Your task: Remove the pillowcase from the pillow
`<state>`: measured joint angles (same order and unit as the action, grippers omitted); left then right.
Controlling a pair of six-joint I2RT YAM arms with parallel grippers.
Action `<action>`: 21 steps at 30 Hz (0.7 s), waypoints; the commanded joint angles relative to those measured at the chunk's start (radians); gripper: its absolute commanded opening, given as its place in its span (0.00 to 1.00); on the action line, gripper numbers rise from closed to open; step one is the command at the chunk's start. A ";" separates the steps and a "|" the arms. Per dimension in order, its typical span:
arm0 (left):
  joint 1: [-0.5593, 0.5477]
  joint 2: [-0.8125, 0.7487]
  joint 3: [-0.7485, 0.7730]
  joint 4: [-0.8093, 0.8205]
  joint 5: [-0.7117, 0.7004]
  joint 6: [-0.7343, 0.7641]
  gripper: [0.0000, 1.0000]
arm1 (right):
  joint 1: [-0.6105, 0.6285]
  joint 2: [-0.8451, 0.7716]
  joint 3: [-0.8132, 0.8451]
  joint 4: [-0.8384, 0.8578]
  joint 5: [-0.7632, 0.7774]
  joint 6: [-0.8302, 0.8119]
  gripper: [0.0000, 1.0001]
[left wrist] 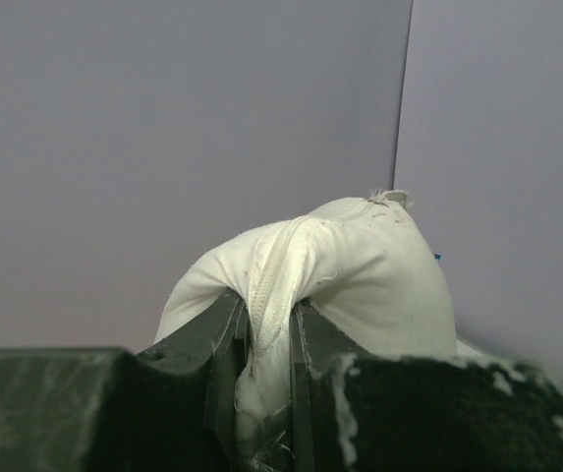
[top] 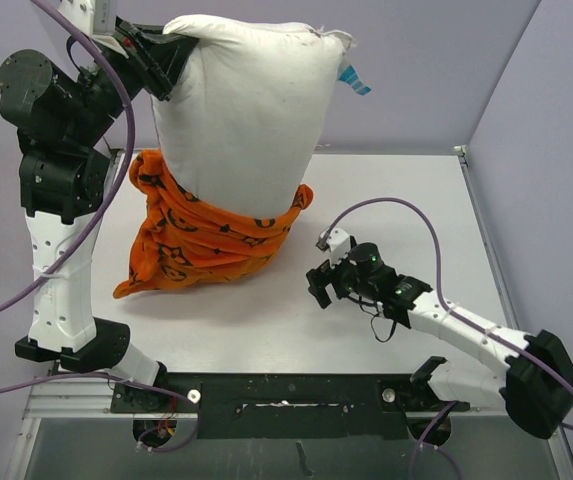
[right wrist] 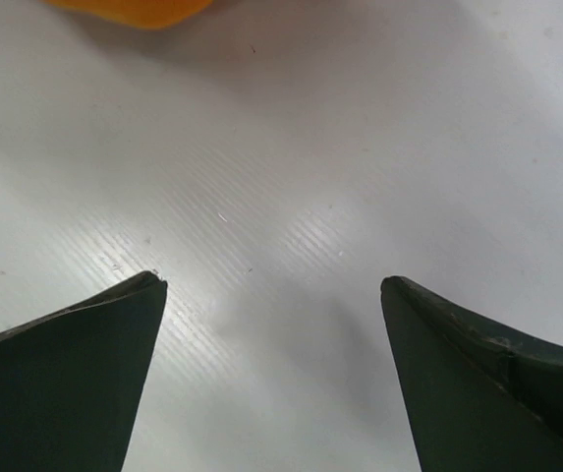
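The off-white pillow hangs upright, held high at its top left corner by my left gripper, which is shut on it. In the left wrist view the pillow's seam is pinched between the two fingers. The orange pillowcase with dark printed marks is bunched around the pillow's lower end and hangs above the table. A small blue tag sticks out at the pillow's top right. My right gripper is open and empty, low over the table just right of the pillowcase; a bit of orange fabric shows at its view's top edge.
The white table has grey walls behind and to the right. The metal base rail with both arm mounts runs along the near edge. Purple cables loop from both arms.
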<state>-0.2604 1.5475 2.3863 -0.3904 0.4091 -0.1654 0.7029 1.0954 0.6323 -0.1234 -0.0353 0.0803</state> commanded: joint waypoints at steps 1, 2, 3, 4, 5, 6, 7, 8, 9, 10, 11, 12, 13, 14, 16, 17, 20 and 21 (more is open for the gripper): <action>0.002 -0.078 0.088 0.279 0.049 0.016 0.00 | -0.015 0.122 0.042 0.212 -0.069 -0.149 0.96; 0.002 -0.073 0.105 0.278 0.057 0.010 0.00 | -0.021 0.147 0.043 0.242 -0.082 -0.156 0.96; 0.002 -0.065 0.127 0.275 0.068 0.000 0.00 | -0.026 0.168 0.041 0.272 -0.098 -0.162 0.96; 0.001 -0.056 0.155 0.273 0.079 -0.011 0.00 | -0.029 0.185 0.039 0.303 -0.106 -0.163 0.96; 0.002 -0.047 0.181 0.273 0.091 -0.023 0.00 | -0.032 0.200 0.035 0.331 -0.113 -0.166 0.96; 0.002 -0.040 0.214 0.277 0.100 -0.037 0.00 | -0.034 0.211 0.029 0.373 -0.121 -0.169 0.96; 0.002 -0.031 0.232 0.282 0.108 -0.054 0.00 | -0.036 0.219 0.022 0.406 -0.133 -0.174 0.96; 0.001 -0.024 0.263 0.289 0.113 -0.069 0.00 | -0.035 0.224 0.015 0.435 -0.138 -0.180 0.96; 0.001 -0.018 0.280 0.296 0.115 -0.079 0.00 | -0.035 0.227 0.008 0.462 -0.143 -0.180 0.96; 0.001 -0.015 0.293 0.309 0.115 -0.089 0.00 | -0.037 0.228 0.001 0.492 -0.146 -0.180 0.96; 0.002 -0.017 0.299 0.322 0.113 -0.096 0.00 | -0.036 0.229 -0.006 0.519 -0.152 -0.180 0.96; 0.003 -0.022 0.300 0.337 0.111 -0.099 0.00 | -0.036 0.231 -0.011 0.546 -0.157 -0.185 0.96; 0.002 -0.029 0.300 0.351 0.108 -0.100 0.00 | -0.038 0.234 -0.013 0.564 -0.159 -0.192 0.96; 0.001 -0.034 0.300 0.361 0.108 -0.101 0.00 | -0.039 0.238 -0.011 0.572 -0.162 -0.198 0.96; 0.003 -0.048 0.300 0.375 0.110 -0.107 0.00 | -0.058 0.235 -0.009 0.599 -0.175 -0.204 0.96; 0.003 -0.055 0.298 0.381 0.115 -0.108 0.00 | -0.074 0.229 -0.012 0.617 -0.192 -0.201 0.96; 0.004 -0.076 0.295 0.394 0.125 -0.102 0.00 | -0.136 0.205 -0.017 0.647 -0.276 -0.202 0.95; 0.005 -0.080 0.295 0.397 0.126 -0.098 0.00 | -0.150 0.202 -0.016 0.641 -0.313 -0.206 0.95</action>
<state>-0.2592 1.5375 2.6358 -0.2764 0.5926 -0.2691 0.6125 1.3331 0.6201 0.3904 -0.2321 -0.1040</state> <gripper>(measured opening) 0.121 0.956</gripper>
